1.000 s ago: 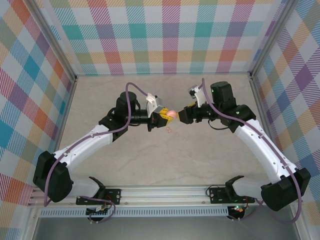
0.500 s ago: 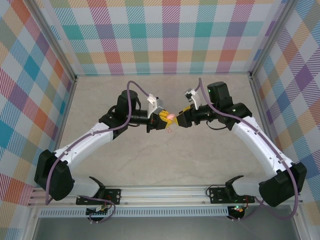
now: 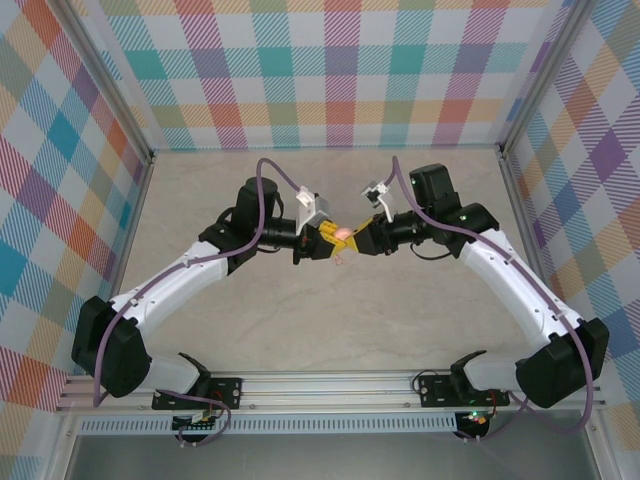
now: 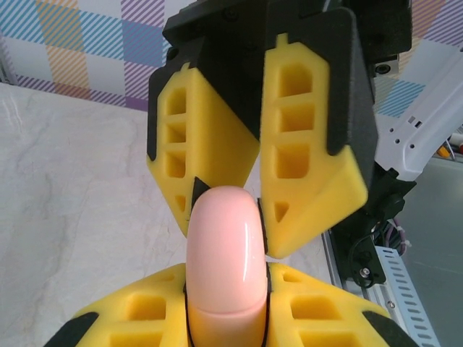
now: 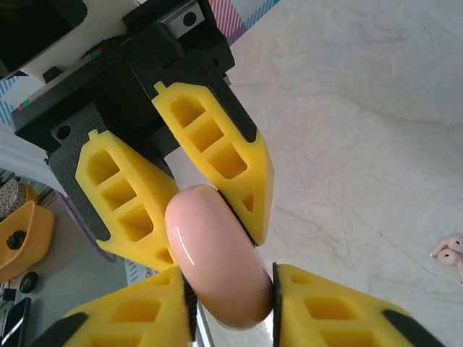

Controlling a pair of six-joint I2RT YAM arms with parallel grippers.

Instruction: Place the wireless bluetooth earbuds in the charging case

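- Two grippers now share the case (image 4: 224,246), mid-air; left gripper (image 4: 226,293) stays clenched on one end.
- Right gripper (image 5: 231,280) has just closed on the other end; lid-opening likely next.
- Earbuds (image 5: 450,253) lie on the table (image 5: 347,144), uninserted.

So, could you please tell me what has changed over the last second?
The right gripper moved left to the charging case and closed its fingers on the free end. The left gripper kept holding the case; the earbuds stayed on the table.
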